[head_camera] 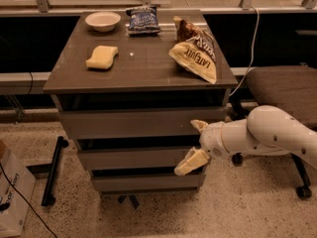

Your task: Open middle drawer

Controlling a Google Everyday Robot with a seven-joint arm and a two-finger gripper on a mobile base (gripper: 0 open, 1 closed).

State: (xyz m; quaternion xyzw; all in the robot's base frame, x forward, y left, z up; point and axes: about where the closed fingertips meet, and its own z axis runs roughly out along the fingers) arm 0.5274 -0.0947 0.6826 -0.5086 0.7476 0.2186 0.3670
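The cabinet has three grey-brown drawer fronts, all looking closed. The middle drawer [133, 158] is the shallow centre one, below the taller top drawer [133, 123] and above the slim lowest drawer [143, 183]. My gripper [194, 144] is at the right end of the cabinet front, fingers spread open. Its upper finger [199, 125] is by the top drawer's lower right corner. Its lower finger [190, 161] lies over the right end of the middle drawer's front. It holds nothing.
On the cabinet top [148, 63] lie a white bowl [102, 21], a yellow sponge [102, 57], a blue snack bag [143, 20] and a chip bag [195, 56]. An office chair [282, 86] stands at the right. A cardboard box [12, 192] and a black bar [52, 170] are on the floor at the left.
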